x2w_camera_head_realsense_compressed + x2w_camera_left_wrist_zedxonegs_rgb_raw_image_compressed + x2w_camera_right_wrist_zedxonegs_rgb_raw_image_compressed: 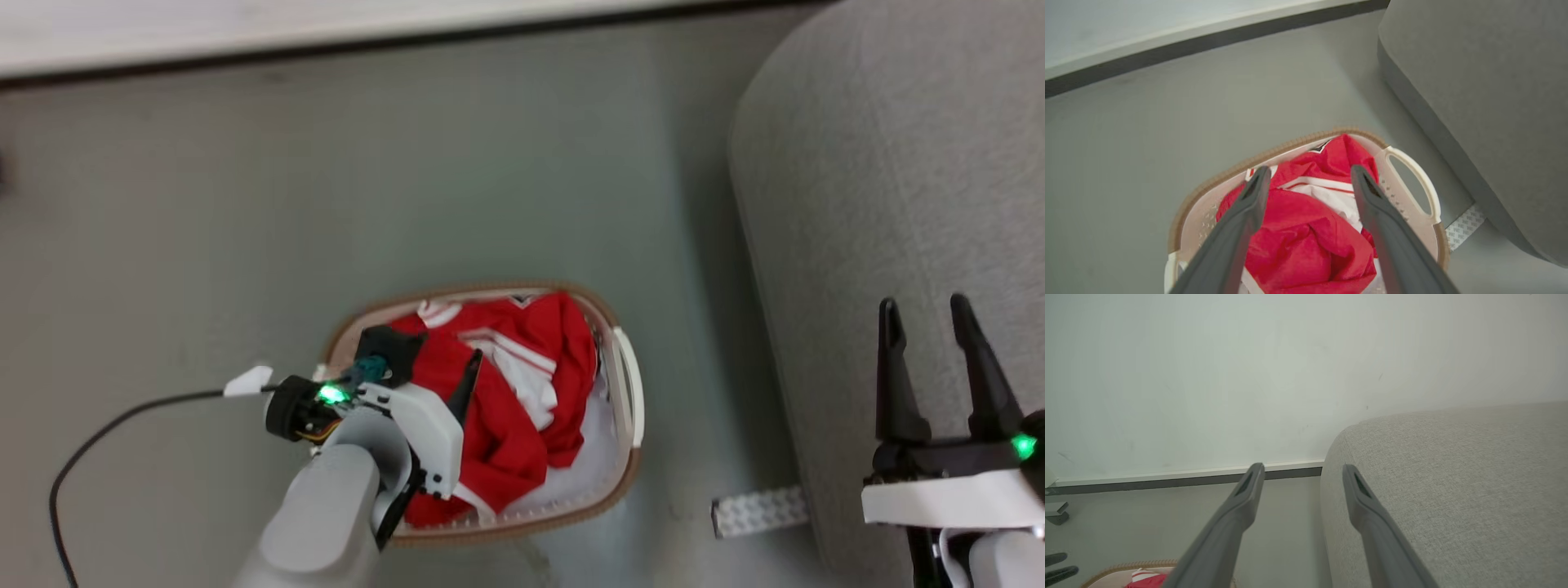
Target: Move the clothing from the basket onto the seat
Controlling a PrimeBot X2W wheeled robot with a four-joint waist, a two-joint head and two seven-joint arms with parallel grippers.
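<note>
Beside the cream oval plastic basket (pixel 482 291), a white dotted strip (pixel 759 513) touches the grey fabric sofa (pixel 898 204). Left gripper (pixel 1310 173) and right gripper (pixel 925 309): spread, empty.

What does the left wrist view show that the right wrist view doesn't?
Left wrist, not right: the open left hand over the clothing, the basket inside and its white handle, a patterned strip on the floor. Right wrist, not left: the open right hand and a broad stretch of wall. Both: the seat, floor, baseboard, and some basket rim with clothing.
</note>
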